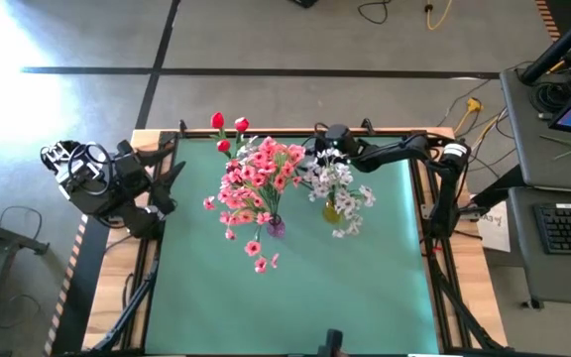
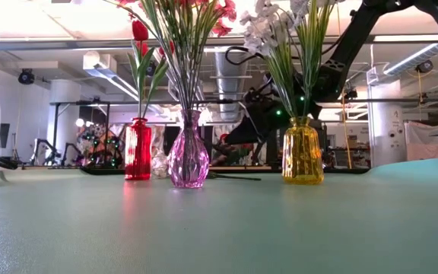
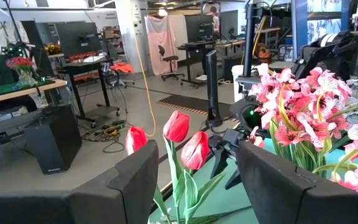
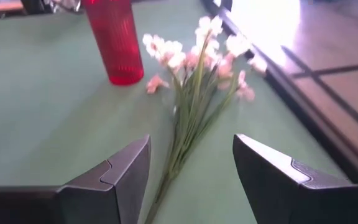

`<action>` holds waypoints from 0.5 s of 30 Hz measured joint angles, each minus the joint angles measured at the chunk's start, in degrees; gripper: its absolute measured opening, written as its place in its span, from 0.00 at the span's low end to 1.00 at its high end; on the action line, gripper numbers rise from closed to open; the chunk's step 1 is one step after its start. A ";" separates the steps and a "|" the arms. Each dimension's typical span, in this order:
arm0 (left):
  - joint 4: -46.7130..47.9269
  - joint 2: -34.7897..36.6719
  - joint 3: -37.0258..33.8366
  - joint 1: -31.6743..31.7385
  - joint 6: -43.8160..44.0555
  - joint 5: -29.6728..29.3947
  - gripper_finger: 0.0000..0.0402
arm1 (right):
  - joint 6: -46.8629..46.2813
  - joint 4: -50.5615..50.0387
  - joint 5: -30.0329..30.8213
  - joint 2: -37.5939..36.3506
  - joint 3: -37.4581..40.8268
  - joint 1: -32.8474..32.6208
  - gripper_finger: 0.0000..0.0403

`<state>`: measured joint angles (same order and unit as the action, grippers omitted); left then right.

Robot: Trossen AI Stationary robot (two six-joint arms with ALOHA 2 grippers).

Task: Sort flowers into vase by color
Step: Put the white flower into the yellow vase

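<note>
Our left claw (image 1: 171, 183) waits at the worktop's left edge, fingers parted, holding nothing. Our right arm stretches inward along the far edge; right claw (image 4: 191, 171) parted too, empty.

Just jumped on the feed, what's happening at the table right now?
Three vases stand on the green table: a red vase with red tulips, a purple vase full of pink flowers, and a yellow vase with white flowers. One pale spray lies flat on the table near the red vase. The right gripper hovers open over its stem, holding nothing. The left gripper, also open and empty, waits at the table's left edge.
</note>
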<state>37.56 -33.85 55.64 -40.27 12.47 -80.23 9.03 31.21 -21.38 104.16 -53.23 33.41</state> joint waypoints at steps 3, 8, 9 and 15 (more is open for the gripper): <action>0.00 0.00 0.00 0.00 0.00 0.00 0.51 | 0.01 2.96 -0.01 0.00 0.00 0.52 0.54; 0.02 -0.02 -0.02 0.00 0.00 0.01 0.51 | -0.03 4.61 -0.14 0.00 0.07 1.45 0.54; 0.02 -0.02 -0.02 0.00 0.00 0.01 0.51 | -0.27 4.72 -0.55 0.01 0.13 1.59 0.54; 0.25 0.00 -0.02 0.02 0.00 0.01 0.51 | -1.76 9.93 -1.08 0.00 2.19 2.23 0.54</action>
<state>37.82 -33.85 55.61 -40.25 12.47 -80.22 7.27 41.15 -22.46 104.16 -51.04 35.64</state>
